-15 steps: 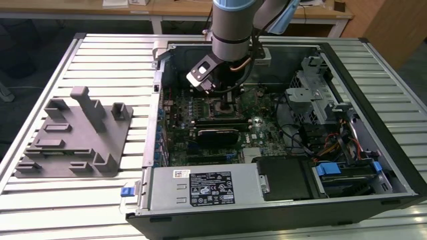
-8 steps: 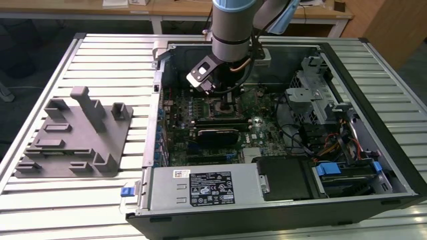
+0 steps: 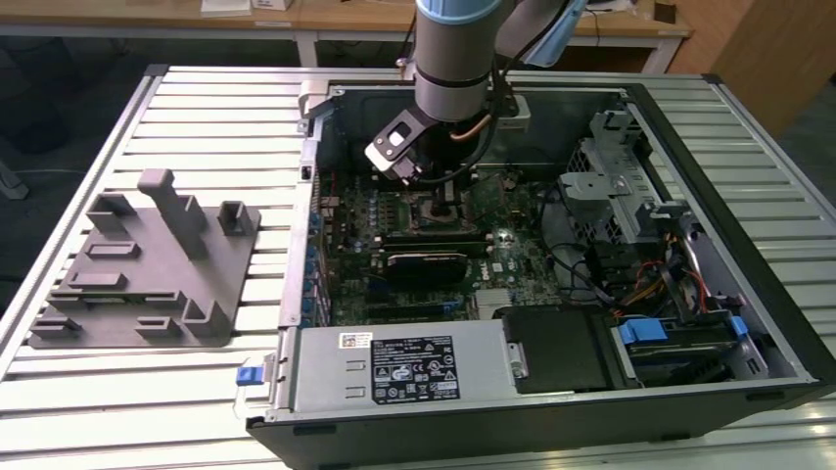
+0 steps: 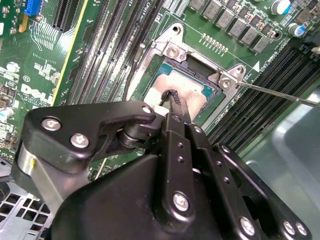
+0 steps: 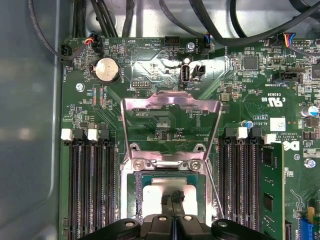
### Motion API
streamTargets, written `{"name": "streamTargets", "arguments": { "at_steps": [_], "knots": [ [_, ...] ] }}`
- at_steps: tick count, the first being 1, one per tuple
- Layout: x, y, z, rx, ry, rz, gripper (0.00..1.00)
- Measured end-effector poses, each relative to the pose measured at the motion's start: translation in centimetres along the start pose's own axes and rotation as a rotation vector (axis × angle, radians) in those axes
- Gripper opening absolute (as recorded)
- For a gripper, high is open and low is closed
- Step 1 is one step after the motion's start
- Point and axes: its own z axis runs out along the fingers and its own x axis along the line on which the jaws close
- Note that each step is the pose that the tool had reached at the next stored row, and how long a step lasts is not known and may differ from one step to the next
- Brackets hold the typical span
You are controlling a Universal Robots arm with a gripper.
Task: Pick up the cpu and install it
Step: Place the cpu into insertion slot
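Fingers (image 4: 171, 127) pressed together, no gap visible between them and nothing seen clamped. Gripper (image 4: 174, 100) tips sit over the middle of the cpu (image 4: 190, 96). Cannot tell whether they touch its top or hover just above it.

Cpu location: lying flat in the socket (image 4: 172, 50) on the board, pale top facing up, green rim showing round it. In the first wrist view the cpu (image 5: 155, 192) looks level and square to the socket frame. It appears seated (judgement).

Key relation: cpu lies straight below the fingertips, not off to a side. It is square, so it has no long axis; its edges run parallel to the socket frame. The seam between the fingers (image 5: 167, 207) points toward the hinge side of the socket.

Load plate (image 5: 150, 102) stands swung up and open beyond the socket. Lever (image 4: 280, 92) is a thin rod running out from one socket corner. Not clamped down yet.

Exterior view: gripper (image 3: 441, 191) is down inside the open case (image 3: 784, 294); the grey tray (image 3: 144, 264) lies well apart, toward that view's left.
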Motion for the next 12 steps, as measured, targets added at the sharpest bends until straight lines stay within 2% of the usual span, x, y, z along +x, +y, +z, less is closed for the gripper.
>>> {"name": "streamTargets", "arguments": {
  "at_steps": [6,8,12],
  "knots": [
    [0.05,0.03,-0.22,-0.0016,0.0025,0.000,0.11],
    [0.01,0.02,-0.60,-0.0001,0.0001,0.000,0.11],
    [0.02,0.04,-1.36,-0.0002,0.0002,0.000,0.11]
  ]
}}
